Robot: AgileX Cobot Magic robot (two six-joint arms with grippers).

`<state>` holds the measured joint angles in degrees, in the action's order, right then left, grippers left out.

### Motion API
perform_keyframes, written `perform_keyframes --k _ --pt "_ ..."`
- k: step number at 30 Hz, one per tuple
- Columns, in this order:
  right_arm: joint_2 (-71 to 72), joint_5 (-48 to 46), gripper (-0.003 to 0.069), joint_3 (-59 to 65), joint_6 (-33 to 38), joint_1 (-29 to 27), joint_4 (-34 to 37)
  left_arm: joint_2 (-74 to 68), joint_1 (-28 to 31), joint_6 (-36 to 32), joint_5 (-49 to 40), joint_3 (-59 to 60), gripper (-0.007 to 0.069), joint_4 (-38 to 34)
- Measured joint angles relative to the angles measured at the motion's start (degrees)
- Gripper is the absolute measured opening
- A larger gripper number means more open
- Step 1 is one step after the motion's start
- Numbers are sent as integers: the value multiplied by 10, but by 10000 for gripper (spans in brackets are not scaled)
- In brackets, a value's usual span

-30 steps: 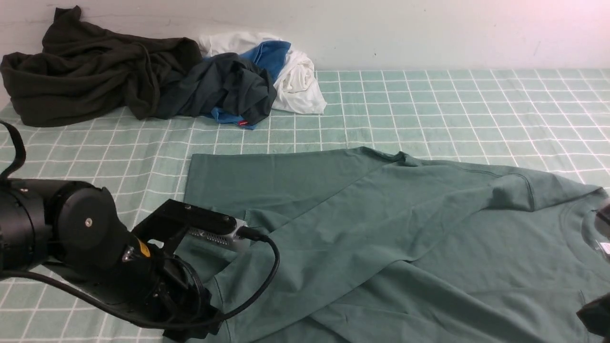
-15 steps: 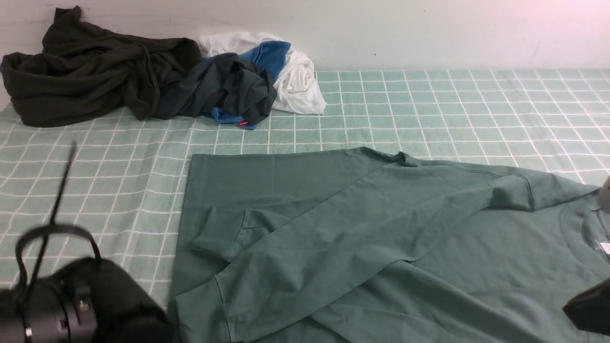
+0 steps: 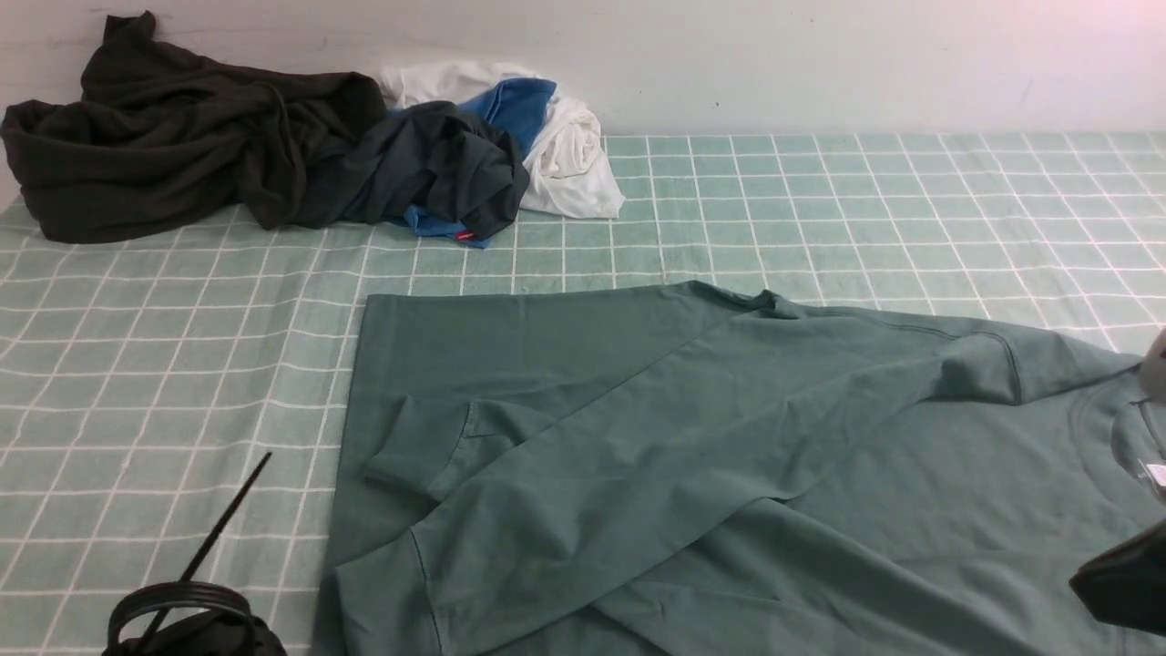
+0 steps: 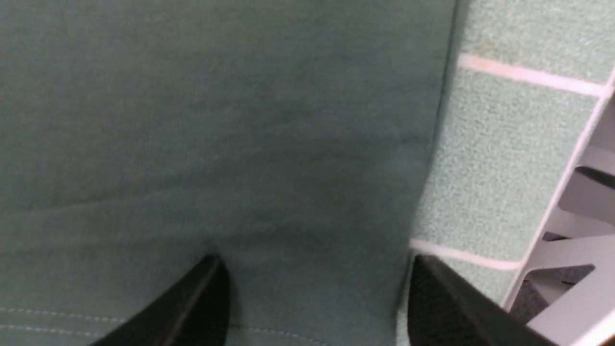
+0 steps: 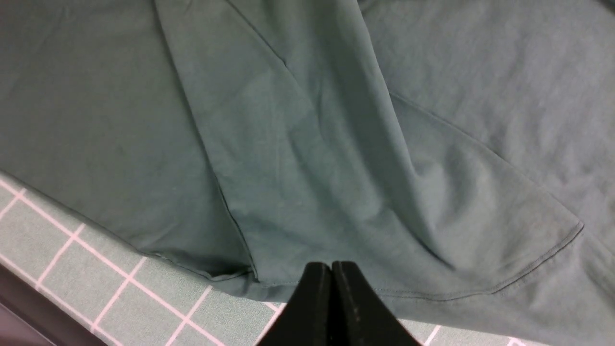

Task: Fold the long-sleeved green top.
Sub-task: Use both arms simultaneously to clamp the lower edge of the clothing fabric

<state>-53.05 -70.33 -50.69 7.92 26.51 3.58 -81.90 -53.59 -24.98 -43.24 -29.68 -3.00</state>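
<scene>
The green long-sleeved top (image 3: 729,456) lies flat on the checked cloth, with one sleeve folded across the body and its ribbed cuff (image 3: 419,446) near the left hem. In the front view only a bit of my left arm (image 3: 182,624) shows at the bottom left, and my right arm (image 3: 1125,592) at the bottom right. My left gripper (image 4: 312,283) is open, its fingers astride the top's fabric (image 4: 216,144) beside the garment's edge. My right gripper (image 5: 331,271) is shut and empty, high above the top.
A pile of clothes lies at the back left: a dark olive-black garment (image 3: 173,137), a charcoal one with a red tag (image 3: 437,173), and blue (image 3: 519,105) and white (image 3: 574,155) pieces. The checked green cloth (image 3: 865,210) covers the table. A grey frame (image 4: 576,230) edges the table.
My left arm has drawn back from over the sleeve cuff to the bottom left, almost out of the front view. The cuff now lies uncovered on the top. The right arm has barely moved.
</scene>
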Motion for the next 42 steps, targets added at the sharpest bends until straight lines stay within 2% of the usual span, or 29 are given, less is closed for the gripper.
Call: perform_keyframes --k 2,5,8,9,14,16,19,24,29,34,37,41,42 --pt "0 0 -14 0 0 0 1 -6 -1 6 -5 -6 456 3" --pt "0 -2 -14 0 0 0 2 -12 -1 30 -12 -19 395 9" --pt "0 -4 -14 0 0 0 2 -18 -1 52 -18 -33 299 9" --pt "0 -4 -14 0 0 0 2 -19 -1 54 -18 -34 292 8" --pt "0 -6 -14 0 0 0 2 -22 -1 62 -19 -44 119 7" --pt "0 -7 -14 0 0 0 2 -22 -1 62 -19 -44 95 7" --pt "0 -9 -14 0 1 0 2 -22 -1 62 -19 -44 21 7" --pt "0 -11 -14 0 10 0 2 -20 -1 76 -27 -45 6 8" --pt "0 -11 -14 0 52 0 4 39 -1 116 -82 -51 6 45" --pt "-5 -11 -14 0 141 0 41 98 -1 124 -159 -51 6 84" --pt "-33 -10 1 28 251 1 82 124 -1 121 -199 -51 6 91" --pt "-67 -5 70 83 323 1 95 127 -1 121 -200 -51 6 90" --pt "-78 8 112 105 347 1 94 127 -1 121 -199 -51 6 90"
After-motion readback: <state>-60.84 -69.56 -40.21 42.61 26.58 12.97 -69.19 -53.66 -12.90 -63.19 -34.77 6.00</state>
